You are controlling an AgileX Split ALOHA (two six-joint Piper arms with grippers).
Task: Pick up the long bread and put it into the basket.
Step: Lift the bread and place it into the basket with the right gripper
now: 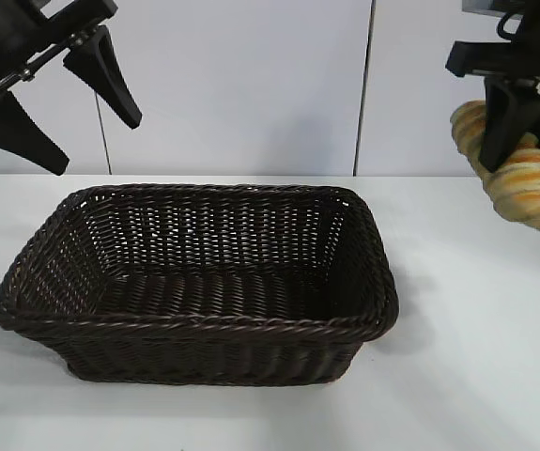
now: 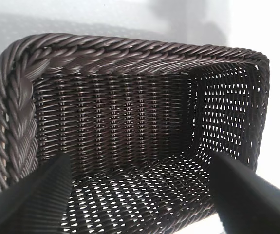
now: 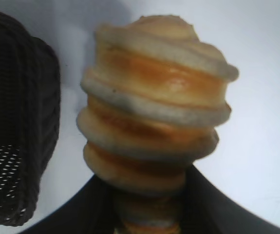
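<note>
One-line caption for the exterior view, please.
Right hand holds the long bread aloft, right of the empty basket; left hand open above.

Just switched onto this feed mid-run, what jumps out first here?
The long bread hangs in the air, clamped in the right gripper above the table to the right of the basket, not yet over it. The big dark basket sits centre with nothing inside, and the left gripper hovers open above its left end.

The exterior camera faces both arms level across the worktop (image 1: 476,376). Each wrist camera looks down close; all three views share the basket (image 1: 194,324) (image 2: 130,53) (image 3: 18,122).
</note>
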